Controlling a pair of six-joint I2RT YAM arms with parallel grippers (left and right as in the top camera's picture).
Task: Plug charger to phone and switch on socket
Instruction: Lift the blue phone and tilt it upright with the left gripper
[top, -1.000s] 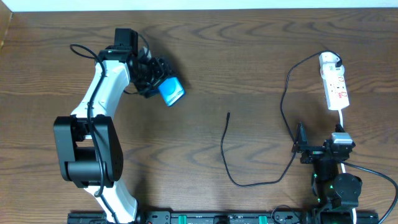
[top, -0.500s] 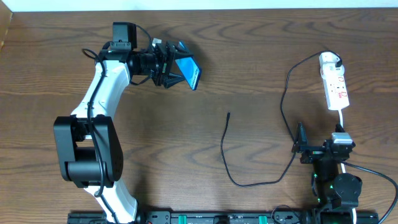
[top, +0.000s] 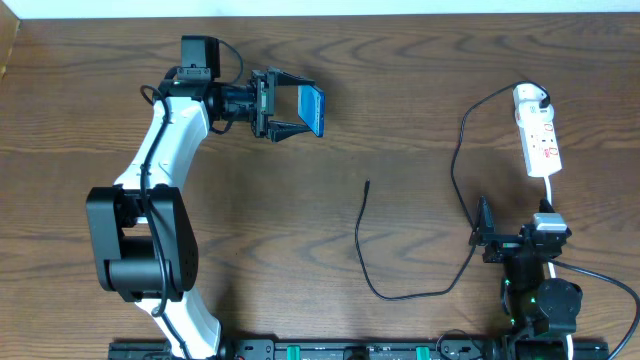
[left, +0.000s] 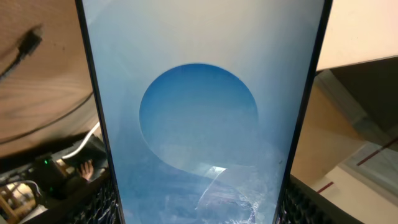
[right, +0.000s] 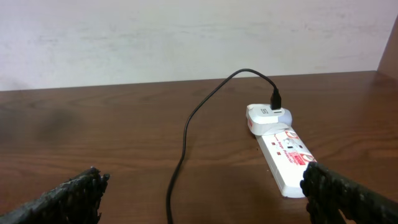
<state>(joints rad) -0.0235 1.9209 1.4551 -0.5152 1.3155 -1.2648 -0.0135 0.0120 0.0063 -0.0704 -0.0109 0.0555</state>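
My left gripper (top: 298, 110) is shut on the phone (top: 312, 110), holding it off the table at the upper left with its blue face turned sideways. In the left wrist view the phone (left: 199, 118) fills the frame, and both textured fingers (left: 102, 205) press on its long edges. The charger's black cable (top: 400, 294) lies in a loop on the table, its plug tip (top: 367, 183) free, also seen in the left wrist view (left: 28, 42). Its white adapter (top: 530, 97) sits in the socket (top: 543, 148). My right gripper (top: 516, 222) is open just before the socket (right: 283, 155), empty.
The wooden table (top: 250, 230) carries nothing else. The cable (right: 186, 137) runs across the table toward the adapter (right: 264, 118). A white cord (top: 549, 190) leaves the socket's near end beside my right wrist. A pale wall (right: 186, 37) stands behind the table.
My left gripper has risen and swung right with the phone, turning it from face-up and tilted to standing on edge. The right arm, cable and socket have not moved.
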